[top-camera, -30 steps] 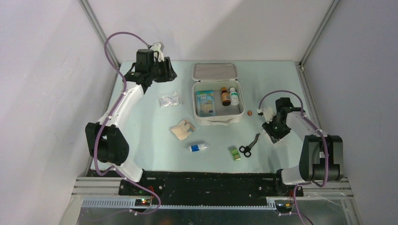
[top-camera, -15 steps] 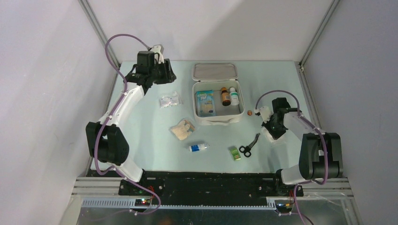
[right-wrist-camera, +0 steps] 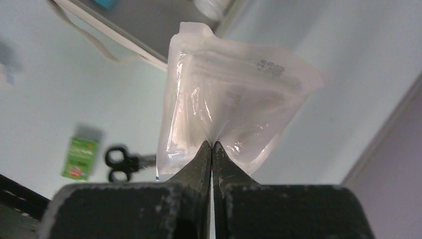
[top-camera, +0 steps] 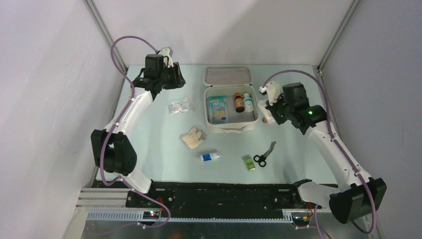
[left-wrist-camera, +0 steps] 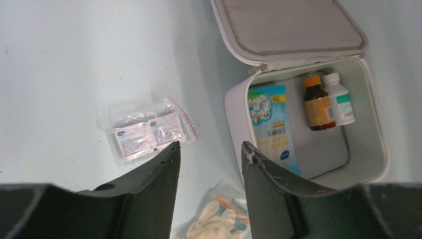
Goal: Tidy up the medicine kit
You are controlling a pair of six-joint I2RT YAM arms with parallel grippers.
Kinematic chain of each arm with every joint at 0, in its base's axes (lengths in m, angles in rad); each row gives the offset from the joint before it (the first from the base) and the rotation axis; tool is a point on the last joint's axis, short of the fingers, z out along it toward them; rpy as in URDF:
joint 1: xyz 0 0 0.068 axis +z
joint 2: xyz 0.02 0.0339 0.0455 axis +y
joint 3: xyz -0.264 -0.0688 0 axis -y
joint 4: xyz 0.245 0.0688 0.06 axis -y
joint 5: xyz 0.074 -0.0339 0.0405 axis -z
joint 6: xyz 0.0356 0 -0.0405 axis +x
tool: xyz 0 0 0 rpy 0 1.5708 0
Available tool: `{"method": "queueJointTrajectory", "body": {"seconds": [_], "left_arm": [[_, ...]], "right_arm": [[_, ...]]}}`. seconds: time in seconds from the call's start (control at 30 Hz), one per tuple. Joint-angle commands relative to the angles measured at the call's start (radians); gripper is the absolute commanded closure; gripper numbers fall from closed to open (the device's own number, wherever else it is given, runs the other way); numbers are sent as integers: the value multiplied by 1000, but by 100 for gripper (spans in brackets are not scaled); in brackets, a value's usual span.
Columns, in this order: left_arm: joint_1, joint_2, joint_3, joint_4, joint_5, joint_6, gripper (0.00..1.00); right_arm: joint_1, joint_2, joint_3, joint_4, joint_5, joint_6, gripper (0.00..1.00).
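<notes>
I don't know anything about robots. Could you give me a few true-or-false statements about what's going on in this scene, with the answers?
1. The case is open, its lid folded back. True.
2. The right claw is empty. False: it is shut on a clear pouch.
3. The scissors lie inside the case. False: they lie on the table in front of it, next to a green box.
4. A brown bottle and a white bottle sit side by side in the case. True.
5. The left claw grips the small bag. False: it is open and holds nothing; the bag lies on the table.
</notes>
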Motion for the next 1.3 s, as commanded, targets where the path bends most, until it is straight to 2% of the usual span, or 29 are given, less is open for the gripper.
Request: {"method": "queueJointTrajectory", "body": {"seconds": [0.0, 0.1, 0.2, 0.4, 0.63, 0.97, 1.27], "left_arm": [[16, -38, -3, 13, -33, 17, 46], [29, -61, -25, 10, -44, 15, 46], [40, -95, -51, 11, -70, 16, 44], [80, -158, -115, 9, -94, 15, 43], [123, -247, -178, 9, -93, 4, 41], [150, -350, -263, 8, -107, 0, 39], [160, -337, -253, 8, -102, -9, 39]], "right_arm": [[109, 122, 105, 148, 28, 157, 100], [169, 230, 190, 271, 142, 228, 100], [218, 390, 348, 308, 201, 341, 100], [264, 667, 628, 243, 105, 491, 100], [325, 907, 800, 179, 110, 539, 100], [365, 1053, 869, 121, 202, 596, 100], [364, 1121, 875, 144, 192, 612, 100]]}}
